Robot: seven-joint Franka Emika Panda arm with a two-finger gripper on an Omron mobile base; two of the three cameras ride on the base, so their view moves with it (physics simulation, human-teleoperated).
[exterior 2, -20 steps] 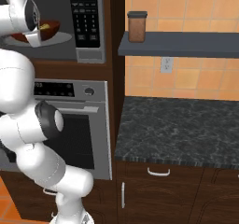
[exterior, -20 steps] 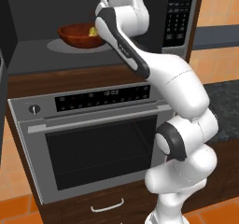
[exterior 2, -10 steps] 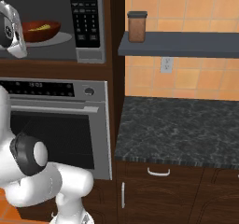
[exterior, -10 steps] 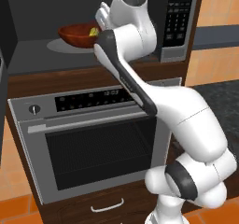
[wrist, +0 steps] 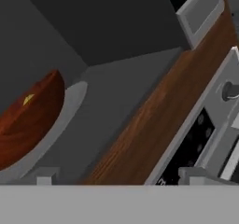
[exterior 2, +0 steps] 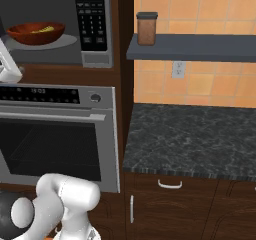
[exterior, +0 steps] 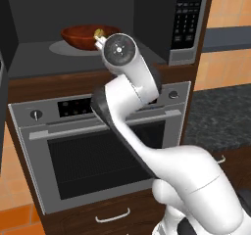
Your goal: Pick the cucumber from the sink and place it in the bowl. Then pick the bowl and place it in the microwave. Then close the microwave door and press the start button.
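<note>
The reddish-brown bowl (exterior: 81,36) (exterior 2: 35,33) (wrist: 28,120) rests on the grey turntable inside the black microwave (exterior: 188,18) (exterior 2: 92,14). A bit of the yellow-green cucumber (exterior: 98,32) (exterior 2: 45,29) (wrist: 28,99) shows above the bowl's rim. My gripper (wrist: 120,176) is open, with nothing between its fingertips (wrist: 44,176). It hangs in front of the cavity's lower edge, clear of the bowl and to its right. The microwave door (exterior: 3,72) stands open at the far left.
A steel wall oven (exterior: 98,146) (exterior 2: 50,134) sits directly under the microwave. To the right are a dark stone counter (exterior 2: 190,134) and a shelf (exterior 2: 200,46) with a brown jar (exterior 2: 147,29). My arm rises in front of the oven.
The gripper has opened and let go of the bowl, which stays on the turntable. The hand has pulled back out of the cavity and dropped lower.
</note>
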